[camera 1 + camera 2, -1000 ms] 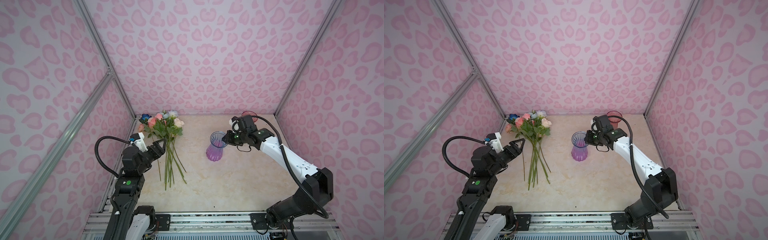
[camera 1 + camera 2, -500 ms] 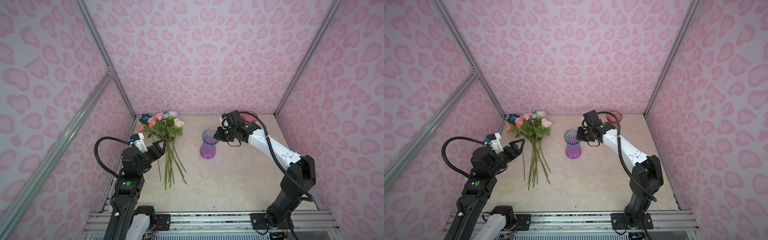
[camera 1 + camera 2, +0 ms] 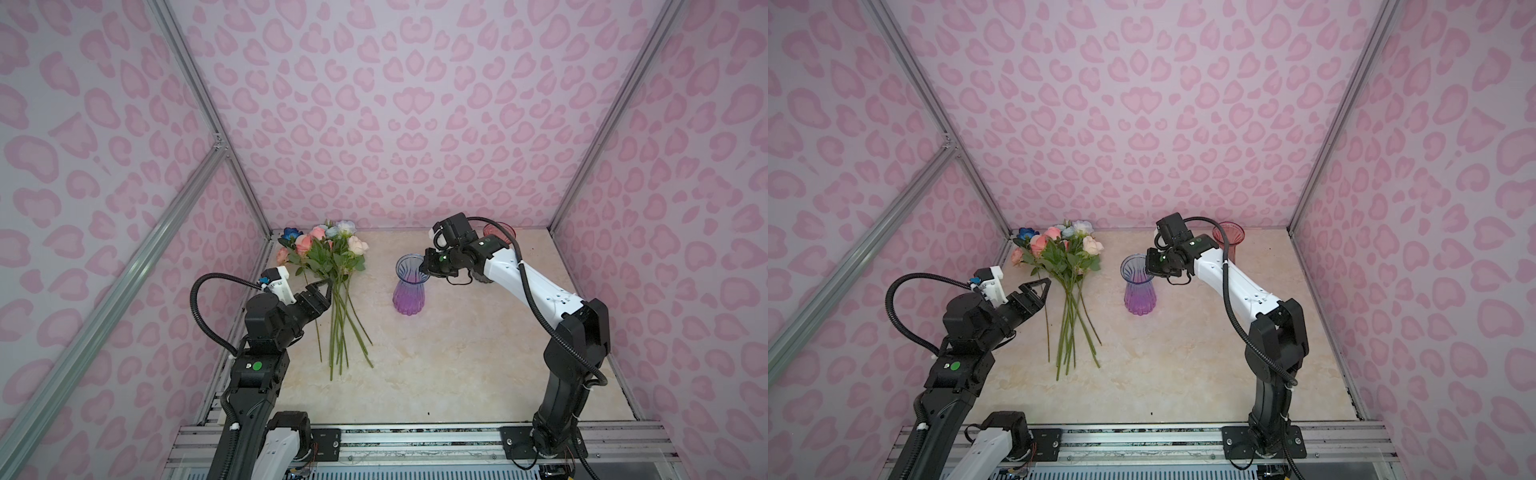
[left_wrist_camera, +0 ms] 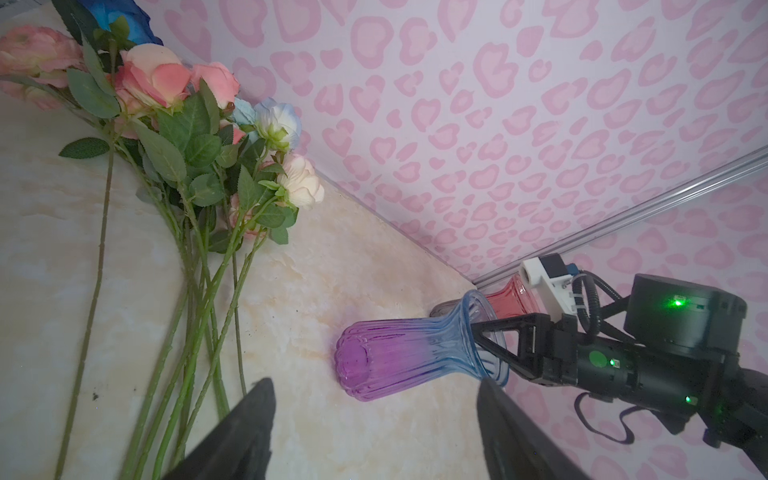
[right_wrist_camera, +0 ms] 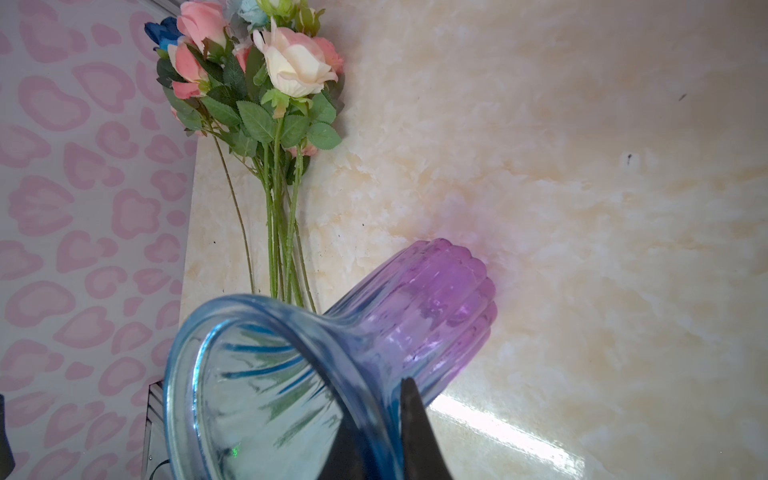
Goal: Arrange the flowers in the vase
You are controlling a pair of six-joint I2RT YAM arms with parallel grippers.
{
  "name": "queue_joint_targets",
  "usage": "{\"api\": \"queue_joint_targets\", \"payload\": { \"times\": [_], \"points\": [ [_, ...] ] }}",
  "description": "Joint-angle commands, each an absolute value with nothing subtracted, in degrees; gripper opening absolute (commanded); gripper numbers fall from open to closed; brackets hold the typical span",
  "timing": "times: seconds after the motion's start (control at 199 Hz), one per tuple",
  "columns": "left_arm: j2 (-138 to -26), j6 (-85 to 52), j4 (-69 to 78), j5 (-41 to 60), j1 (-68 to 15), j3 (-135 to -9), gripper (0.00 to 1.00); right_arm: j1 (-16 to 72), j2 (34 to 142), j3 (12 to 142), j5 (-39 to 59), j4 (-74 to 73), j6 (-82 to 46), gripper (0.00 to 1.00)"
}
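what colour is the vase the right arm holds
Ribbed glass vase: blue rim fading to purple base; left wrist view.

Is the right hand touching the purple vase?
Touching. The right wrist view shows the right hand pinching the purple vase at its rim, one finger inside, one outside.

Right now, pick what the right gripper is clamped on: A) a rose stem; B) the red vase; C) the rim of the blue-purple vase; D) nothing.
C: the right gripper has its jaws pinched on the flared rim of the blue-purple vase, one inside, one outside.
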State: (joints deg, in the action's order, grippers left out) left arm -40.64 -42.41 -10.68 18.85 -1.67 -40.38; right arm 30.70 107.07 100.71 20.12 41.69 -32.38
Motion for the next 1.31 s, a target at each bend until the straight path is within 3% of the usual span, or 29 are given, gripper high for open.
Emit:
{"api": "queue_joint_targets", "payload": {
  "times": [0.0, 0.135, 0.391, 0.627, 0.817, 1.103, 1.194, 1.304],
  "points": [
    [-40.55, -42.43, -10.18, 19.03, -1.66, -40.64, 0.78, 30.76, 108.32, 102.94, 20.84, 41.57, -31.38, 0.13],
    [-40.52, -42.25, -10.27, 19.07, -1.65, -40.77, 0.78, 30.68, 110.0, 105.55, 21.17, 43.44, -30.99, 0.14],
    [-40.78, -42.21, -10.51, 19.69, -1.9, -41.37, 0.79, 30.64, 110.92, 106.6, 21.89, 43.5, -31.28, 0.32],
    [-41.21, -41.28, -10.97, 19.86, -1.97, -41.51, 0.81, 30.51, 109.46, 106.44, 20.67, 43.12, -30.75, 0.36],
    [-42.61, -38.9, -12.86, 18.18, -2.02, -43.05, 0.91, 29.66, 106.47, 105.35, 19.32, 43.22, -29.34, 0.38],
    [-48.14, -35.86, -16.16, 16.99, -2.01, -47.01, 0.69, 28.7, 99.53, 100.08, 18.38, 41.87, -27.0, 0.39],
    [-50.99, -34.09, -17.91, 16.44, -2.0, -49.35, 0.56, 28.5, 95.11, 97.06, 19.89, 38.91, -25.42, 0.39],
    [-54.79, -33.79, -18.47, 14.25, -2.17, -51.36, 0.54, 28.6, 87.56, 90.56, 20.95, 32.01, -24.28, 0.38]
  ]
}}
